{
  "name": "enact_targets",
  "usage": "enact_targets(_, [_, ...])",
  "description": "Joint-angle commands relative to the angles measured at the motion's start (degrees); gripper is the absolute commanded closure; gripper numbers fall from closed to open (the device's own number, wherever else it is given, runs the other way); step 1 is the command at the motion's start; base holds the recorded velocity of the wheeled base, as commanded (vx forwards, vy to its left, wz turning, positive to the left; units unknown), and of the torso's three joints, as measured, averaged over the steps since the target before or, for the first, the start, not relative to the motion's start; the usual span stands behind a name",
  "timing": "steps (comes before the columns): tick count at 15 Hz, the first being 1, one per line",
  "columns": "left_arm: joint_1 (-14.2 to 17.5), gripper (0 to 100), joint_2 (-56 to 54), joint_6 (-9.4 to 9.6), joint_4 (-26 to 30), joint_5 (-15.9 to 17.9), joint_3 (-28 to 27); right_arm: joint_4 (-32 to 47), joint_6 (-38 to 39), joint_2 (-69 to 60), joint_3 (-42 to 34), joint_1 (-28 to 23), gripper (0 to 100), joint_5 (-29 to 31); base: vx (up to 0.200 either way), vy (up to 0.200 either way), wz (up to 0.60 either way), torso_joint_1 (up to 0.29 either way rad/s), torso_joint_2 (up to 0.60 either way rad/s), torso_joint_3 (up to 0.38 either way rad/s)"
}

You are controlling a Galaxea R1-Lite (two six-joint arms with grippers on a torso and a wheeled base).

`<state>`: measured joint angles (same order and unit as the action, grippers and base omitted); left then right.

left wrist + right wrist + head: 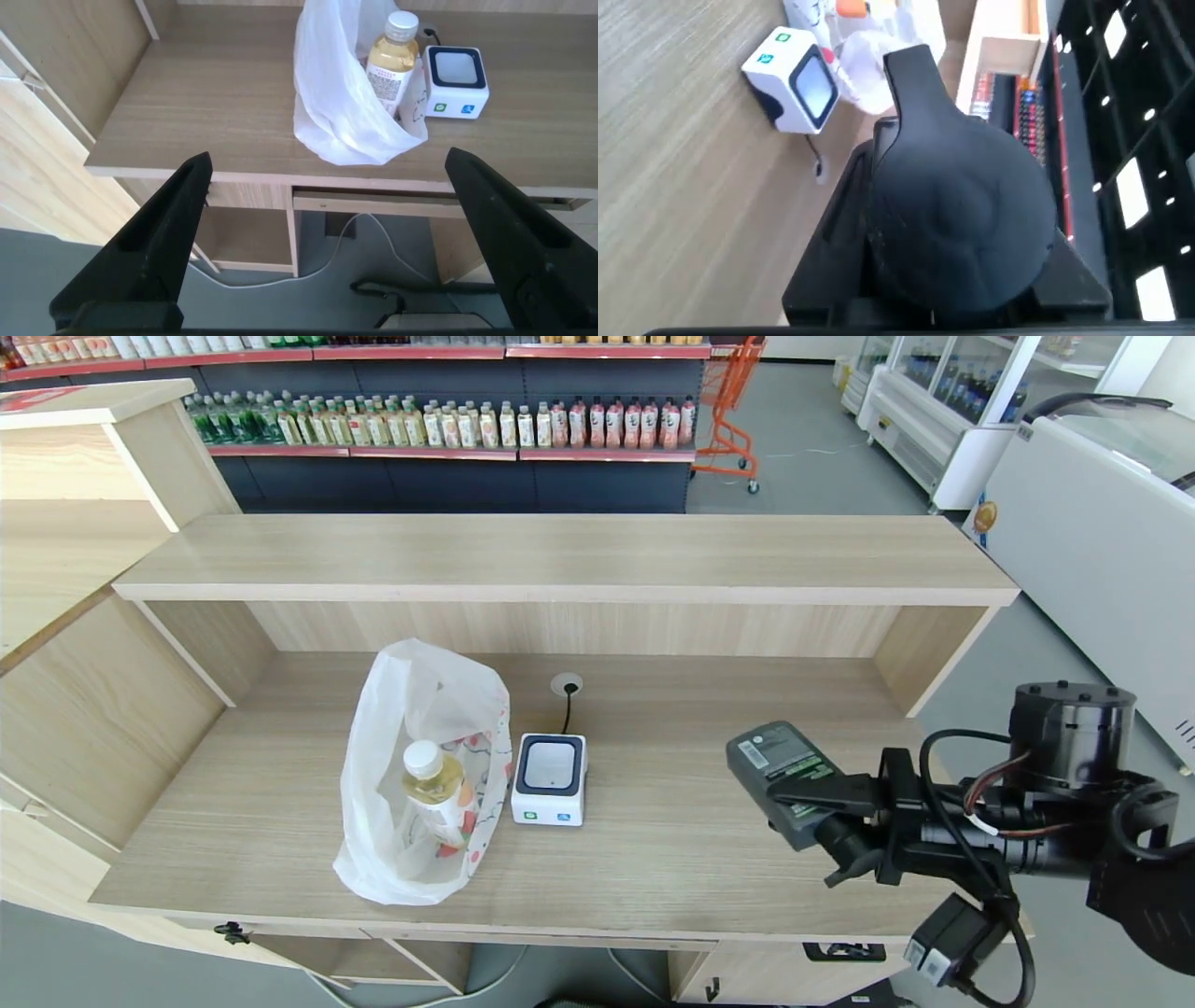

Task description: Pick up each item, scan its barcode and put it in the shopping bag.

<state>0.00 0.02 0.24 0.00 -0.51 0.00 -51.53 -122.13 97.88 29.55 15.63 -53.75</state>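
My right gripper (810,795) is shut on a dark grey flat pack (777,758) with a white label and a green strip, held above the right part of the counter, right of the scanner. In the right wrist view the dark pack (962,215) looms close. The white barcode scanner (549,779) (455,82) (796,90) stands mid-counter, its cable running to a hole behind. Just left of it the white plastic shopping bag (420,784) (341,103) stands open with a yellow drink bottle (435,791) (390,58) inside. My left gripper (329,166) hangs open, in front of and above the counter's front edge.
The wooden counter (653,840) has a raised shelf (560,555) along its back and side walls left and right. A drawer front (374,203) lies under the counter edge. Store shelves with bottles (439,425) and freezers (1092,513) stand beyond.
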Motion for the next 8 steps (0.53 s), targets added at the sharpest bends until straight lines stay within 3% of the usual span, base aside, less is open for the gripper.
enact_targets(1, [0.00,0,-0.02,0.02,0.00,-0.02,0.00,0.29,-6.11,-2.43,-0.11,5.38,100,0.14,0.000,0.000,0.00,0.000,0.00,0.000])
enact_targets(4, [0.00,0,-0.02,0.02,0.00,-0.02,0.00,0.29,-14.98,-0.93,-0.11,14.52,100,-0.92,0.000,0.000,0.00,0.000,0.00,0.000])
enact_targets(8, [0.00,0,-0.02,0.02,0.00,-0.02,0.00,0.20,-17.44,0.30,-0.11,16.28,100,-1.62,0.000,0.000,0.00,0.000,0.00,0.000])
